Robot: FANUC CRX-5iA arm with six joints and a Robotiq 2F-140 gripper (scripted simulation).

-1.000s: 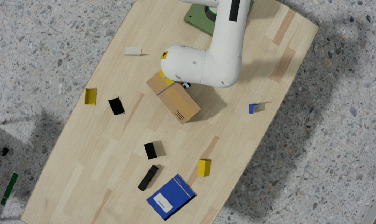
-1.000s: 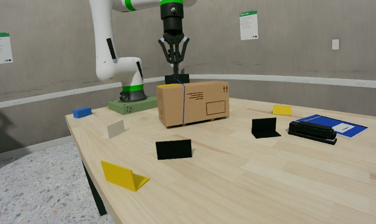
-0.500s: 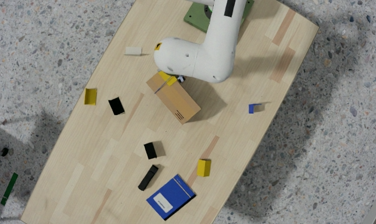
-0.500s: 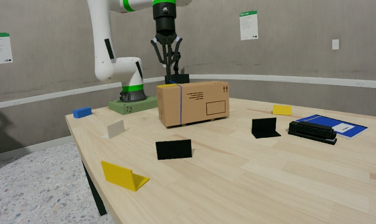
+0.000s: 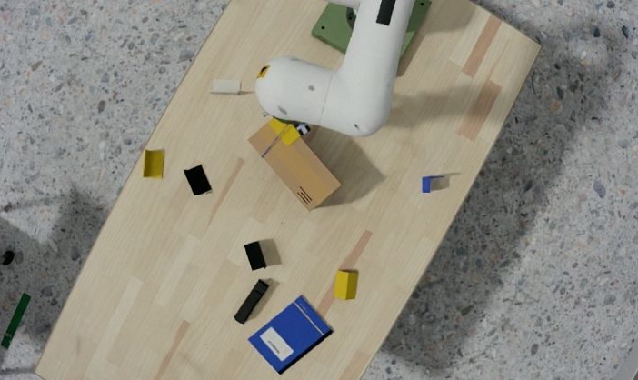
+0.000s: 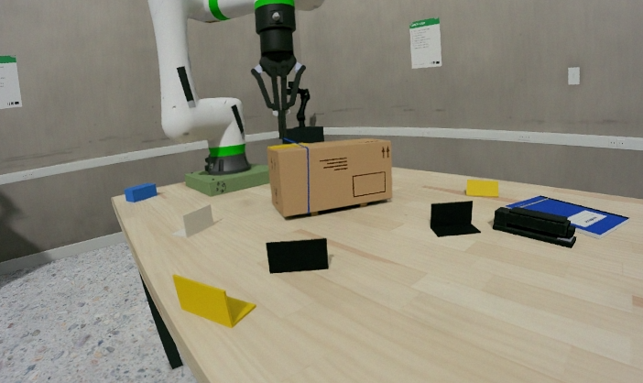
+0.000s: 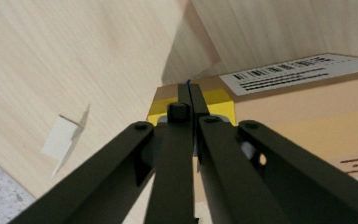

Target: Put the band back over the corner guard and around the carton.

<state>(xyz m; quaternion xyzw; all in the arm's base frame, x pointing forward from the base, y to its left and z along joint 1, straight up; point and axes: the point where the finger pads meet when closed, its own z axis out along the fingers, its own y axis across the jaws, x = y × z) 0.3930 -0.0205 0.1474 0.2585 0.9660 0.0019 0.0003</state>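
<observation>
The brown carton (image 5: 295,165) stands level on the table, also in the side view (image 6: 331,175) and the wrist view (image 7: 300,115). A yellow corner guard (image 5: 284,131) (image 6: 282,146) (image 7: 220,102) sits on its top end corner nearest the arm. The thin blue band (image 6: 308,176) runs up the front face, then slants across the top toward the fingertips. It lies askew near the guard. My gripper (image 6: 281,135) points straight down at the carton's top by the guard, shut, with a bit of blue band (image 7: 188,82) at its tips (image 7: 190,90).
Loose guards lie around: yellow (image 5: 154,163) (image 5: 345,284), black (image 5: 197,179) (image 5: 254,255), white (image 5: 225,86). A blue block (image 5: 427,183), a black stapler (image 5: 251,300) and a blue notebook (image 5: 289,334) are also on the table. The arm's green base (image 6: 226,180) is behind the carton.
</observation>
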